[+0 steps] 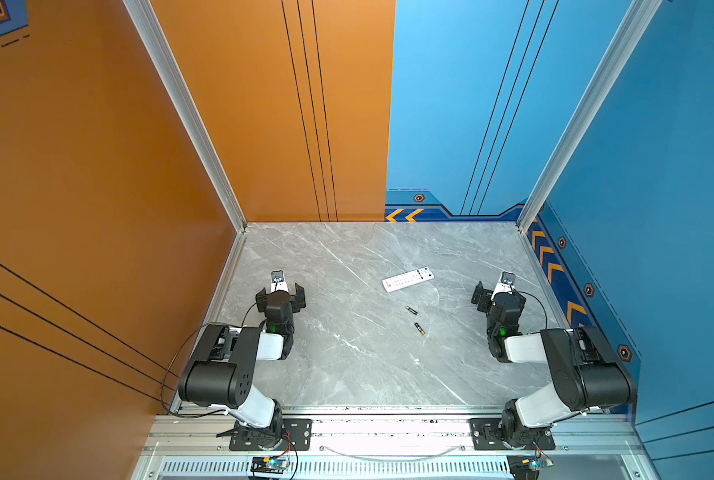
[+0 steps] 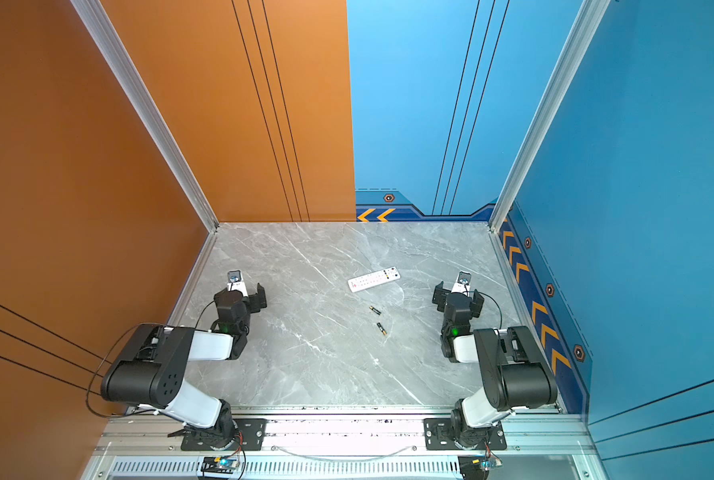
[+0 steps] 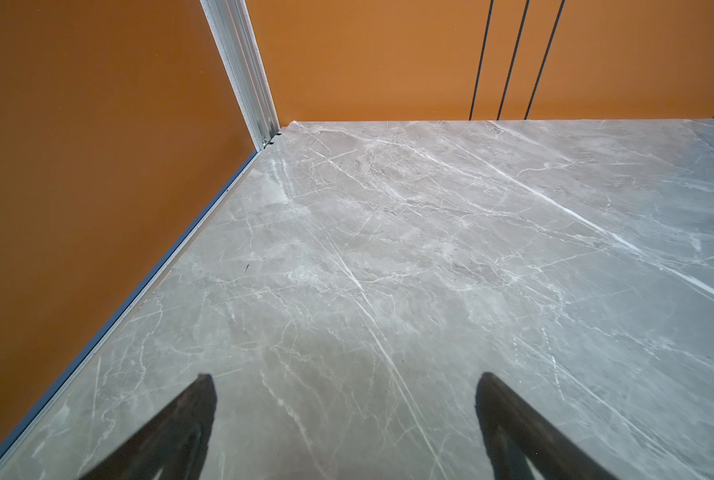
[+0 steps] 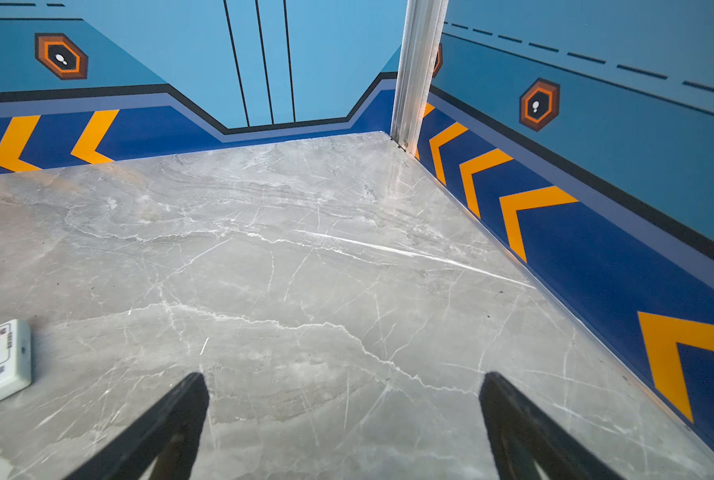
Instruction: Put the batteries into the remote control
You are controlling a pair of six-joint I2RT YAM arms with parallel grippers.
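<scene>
Left gripper [image 1: 281, 293] and right gripper [image 2: 459, 297]: wide open, empty. Remote control [image 1: 408, 279] lying buttons-up on table [image 1: 326, 374], toward 1 o'clock from the middle. Batteries [image 1: 411, 310] near it, at 6 o'clock. Best to flip the remote first, pinching its long sides softly.

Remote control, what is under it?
The remote control lies buttons-up on the grey marble table. Its back faces down, so nothing there can be seen.
</scene>
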